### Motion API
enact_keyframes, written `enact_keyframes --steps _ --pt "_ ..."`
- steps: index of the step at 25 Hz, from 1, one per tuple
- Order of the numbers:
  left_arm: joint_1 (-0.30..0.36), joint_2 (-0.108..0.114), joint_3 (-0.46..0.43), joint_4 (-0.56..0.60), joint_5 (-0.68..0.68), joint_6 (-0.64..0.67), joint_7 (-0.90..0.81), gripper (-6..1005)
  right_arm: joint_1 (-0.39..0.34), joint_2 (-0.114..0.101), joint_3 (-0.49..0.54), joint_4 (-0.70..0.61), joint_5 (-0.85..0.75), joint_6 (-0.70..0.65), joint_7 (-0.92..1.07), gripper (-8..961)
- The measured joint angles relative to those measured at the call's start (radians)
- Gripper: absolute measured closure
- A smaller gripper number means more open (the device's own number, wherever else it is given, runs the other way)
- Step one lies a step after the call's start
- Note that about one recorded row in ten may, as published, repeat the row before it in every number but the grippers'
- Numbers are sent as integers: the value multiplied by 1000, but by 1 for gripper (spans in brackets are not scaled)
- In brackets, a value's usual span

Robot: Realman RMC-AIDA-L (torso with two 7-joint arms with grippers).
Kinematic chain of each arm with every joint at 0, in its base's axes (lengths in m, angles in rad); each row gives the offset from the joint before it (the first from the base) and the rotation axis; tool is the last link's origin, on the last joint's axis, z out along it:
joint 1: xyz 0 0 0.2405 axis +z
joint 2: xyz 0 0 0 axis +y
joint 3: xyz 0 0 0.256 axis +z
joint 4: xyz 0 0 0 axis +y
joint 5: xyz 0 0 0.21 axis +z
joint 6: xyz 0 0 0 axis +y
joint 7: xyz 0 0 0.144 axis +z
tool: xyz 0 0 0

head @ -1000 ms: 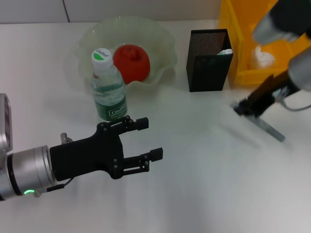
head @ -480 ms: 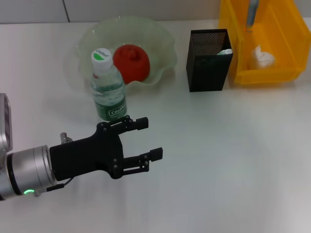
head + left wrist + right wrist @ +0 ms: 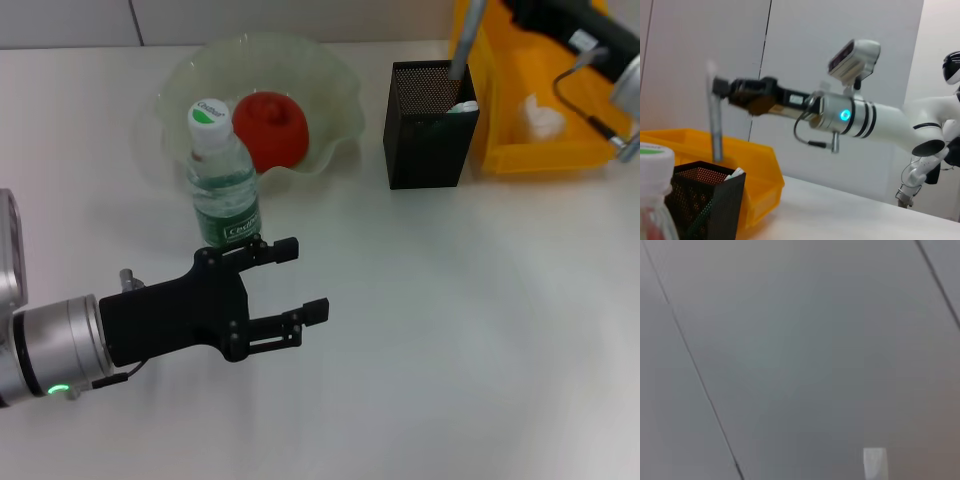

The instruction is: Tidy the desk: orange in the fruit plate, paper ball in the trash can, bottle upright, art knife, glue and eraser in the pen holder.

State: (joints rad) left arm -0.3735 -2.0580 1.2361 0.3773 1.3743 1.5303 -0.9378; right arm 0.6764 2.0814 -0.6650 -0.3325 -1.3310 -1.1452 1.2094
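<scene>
Nearest you, at the left, your left hand (image 3: 292, 282) hovers over the white surface (image 3: 450, 340) with its two fingers spread and nothing between them. Just beyond it the bottle (image 3: 221, 180) stands upright, white cap on top, touching the near rim of the fruit plate (image 3: 330, 110). The orange (image 3: 270, 128) lies inside that plate, behind and to the right of the bottle. Right of the plate stands the black mesh pen holder (image 3: 430, 125) with a white-tipped item showing at its near right corner. Your right hand (image 3: 722, 89) is above the holder at the far right, clamped on the grey art knife (image 3: 715, 131), which hangs upright with its lower end dipping into the holder's mouth. Behind the holder sits the yellow trash can (image 3: 545, 150), holding the paper ball (image 3: 540, 118).
</scene>
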Motion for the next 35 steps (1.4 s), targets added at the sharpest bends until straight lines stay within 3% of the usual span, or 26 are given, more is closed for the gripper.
enact_keyframes --steps 3,7,14,17,18,20,21,22,23,24,27,30,35 --pt "-3 1 0 2 0 -7 0 201 37 5 3 73 2 80 -63 817" --pt "-4 1 0 4 0 -9 0 200 46 6 1 91 2 90 -76 798" --pt "-9 0 0 9 0 -9 0 201 25 1 1 86 0 34 -72 507" --pt "-11 2 -1 12 -3 1 -5 201 -23 -1 -2 36 -19 -76 -34 401" --pt "-11 7 -8 12 -6 13 -8 201 -79 -1 -3 -50 -49 -193 23 390" --pt "-11 9 -12 12 -6 20 -8 201 -112 -1 -3 -105 -67 -256 61 369" --pt "-12 12 -18 12 -7 31 -11 201 -179 -1 -3 -217 -103 -393 135 358" --pt "-12 15 -25 12 -7 42 -14 201 -179 -1 -3 -217 -103 -393 135 347" --pt "-12 23 -36 13 -7 64 -20 201 -248 -5 -3 -322 -147 -517 183 336" --pt "-12 23 -36 13 -7 64 -20 201 -248 -5 -3 -322 -147 -517 183 325" --pt "-12 37 -43 15 -8 90 -28 201 -352 -8 11 -474 -335 -736 157 293" --pt "-12 49 -46 23 -8 109 -44 200 -391 -1 21 -482 -400 -797 105 272" --pt "-12 72 -55 32 -6 173 -54 200 -422 0 18 -373 -428 -821 11 265"
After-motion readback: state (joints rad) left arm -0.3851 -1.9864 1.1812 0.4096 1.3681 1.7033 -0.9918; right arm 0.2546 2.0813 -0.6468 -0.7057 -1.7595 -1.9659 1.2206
